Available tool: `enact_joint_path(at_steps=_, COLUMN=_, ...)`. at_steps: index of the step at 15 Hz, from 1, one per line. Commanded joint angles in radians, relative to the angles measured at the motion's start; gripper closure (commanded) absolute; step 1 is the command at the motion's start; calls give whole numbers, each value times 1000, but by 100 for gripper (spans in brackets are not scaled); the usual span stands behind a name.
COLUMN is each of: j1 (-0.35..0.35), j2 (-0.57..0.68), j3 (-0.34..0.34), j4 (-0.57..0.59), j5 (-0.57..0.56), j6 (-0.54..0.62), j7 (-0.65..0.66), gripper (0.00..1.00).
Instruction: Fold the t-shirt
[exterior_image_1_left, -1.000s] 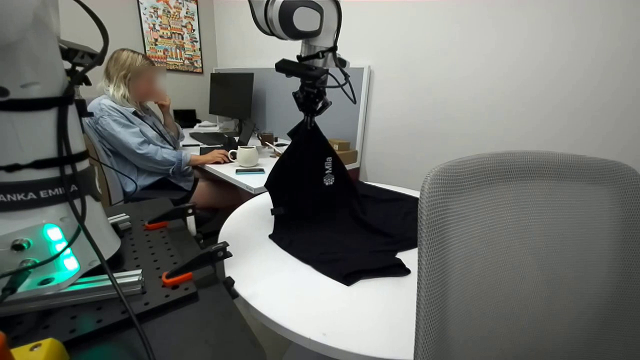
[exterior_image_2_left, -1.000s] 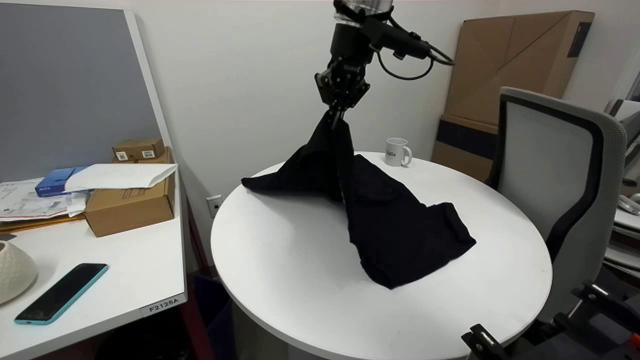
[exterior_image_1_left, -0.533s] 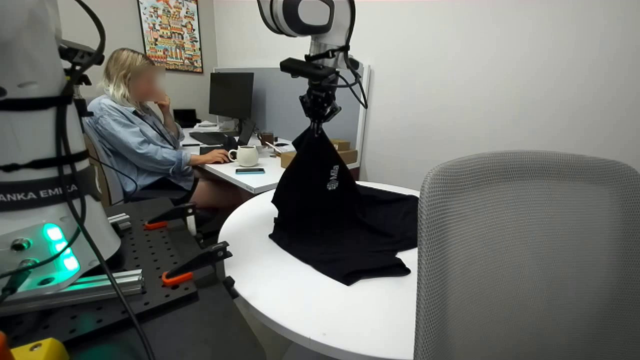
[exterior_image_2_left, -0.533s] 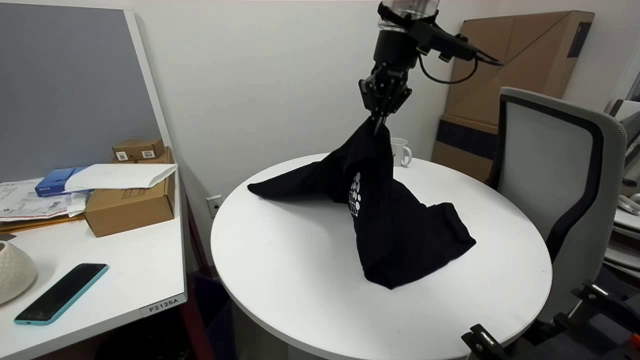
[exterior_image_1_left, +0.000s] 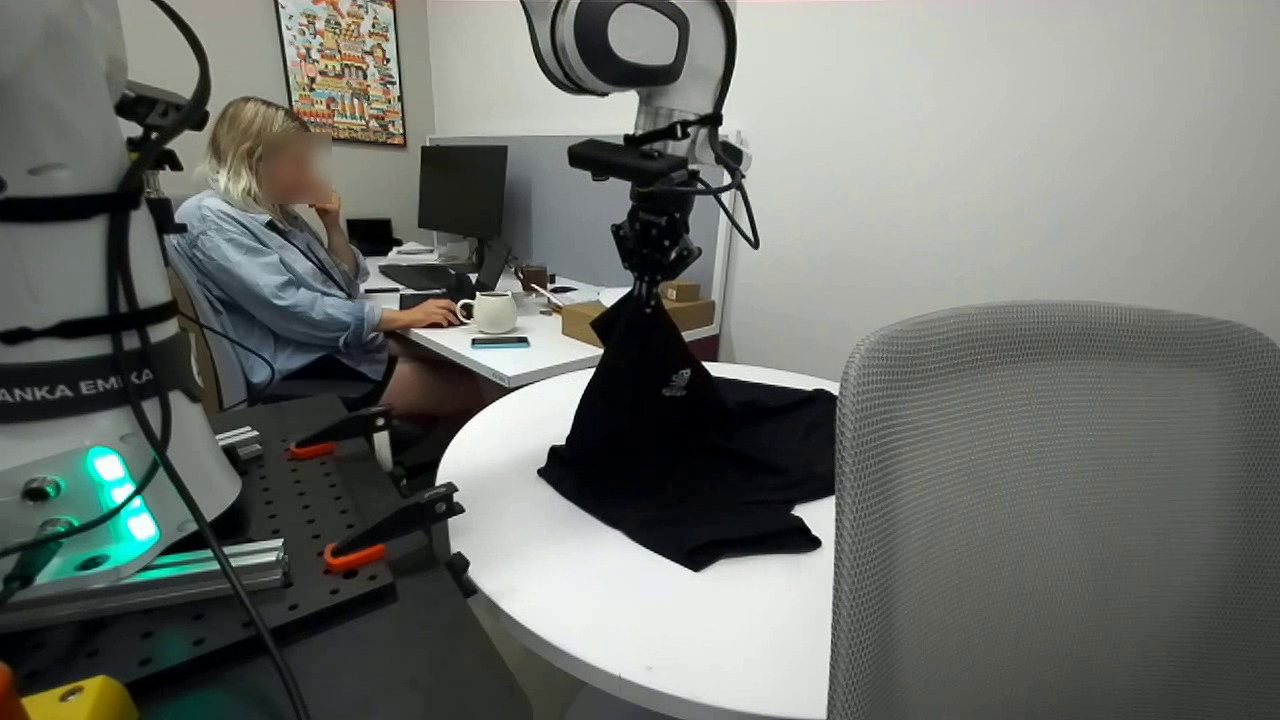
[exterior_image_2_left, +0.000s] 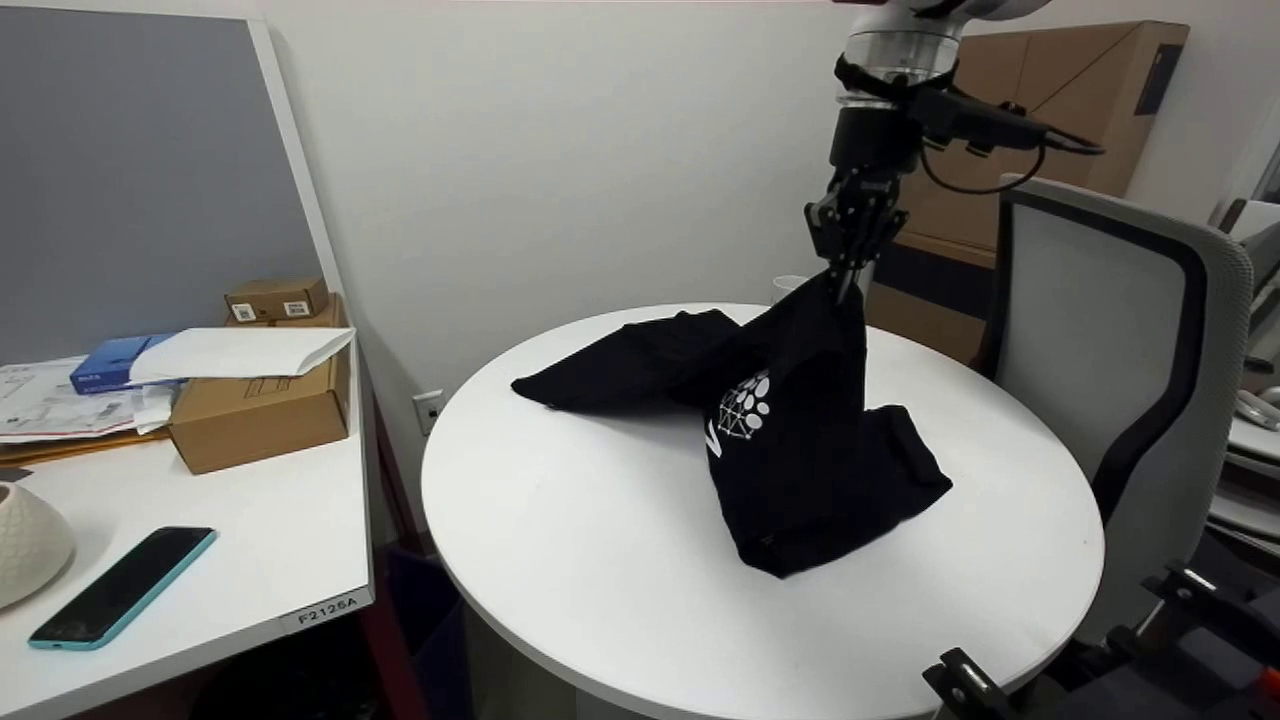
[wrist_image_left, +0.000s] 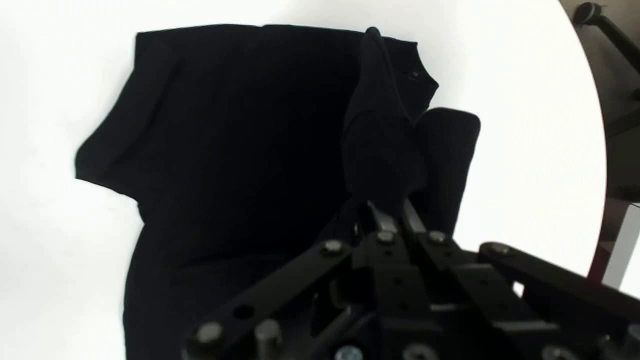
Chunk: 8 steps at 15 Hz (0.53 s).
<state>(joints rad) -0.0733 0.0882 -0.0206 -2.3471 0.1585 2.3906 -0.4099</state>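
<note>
The black t-shirt (exterior_image_1_left: 690, 480) lies partly on the round white table (exterior_image_1_left: 620, 610), with one part lifted into a peak. My gripper (exterior_image_1_left: 646, 298) is shut on the fabric at that peak, above the table. In an exterior view the gripper (exterior_image_2_left: 848, 285) pinches the t-shirt (exterior_image_2_left: 800, 490), and its white print faces this camera, partly folded under. One part of the shirt stays flat at the back left there. In the wrist view the fingertips (wrist_image_left: 390, 212) close on a raised fold, and a sleeve of the t-shirt (wrist_image_left: 240, 140) spreads flat at left.
A white mug (exterior_image_2_left: 788, 287) stands at the table's back, mostly hidden behind the lifted cloth. A grey mesh chair (exterior_image_1_left: 1050, 500) stands against the table and covers part of it. A desk with boxes (exterior_image_2_left: 270, 400) and a phone (exterior_image_2_left: 125, 585) is beside it. A person (exterior_image_1_left: 270, 270) sits there.
My gripper has moved right and lower in both exterior views, carrying the pinched cloth over the shirt's flat part. The print has turned into sight in an exterior view. The mug has become mostly covered.
</note>
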Motion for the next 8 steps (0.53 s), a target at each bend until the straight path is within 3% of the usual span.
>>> enact_joint_path(at_steps=1, j1=-15, j2=-3, j3=-27, j4=19, j5=-56, j6=-4, j7=31, gripper=99)
enact_joint_path(at_steps=8, j1=-24, j2=32, j3=-44, j4=10, j5=-91, j6=20, j7=88, gripper=99)
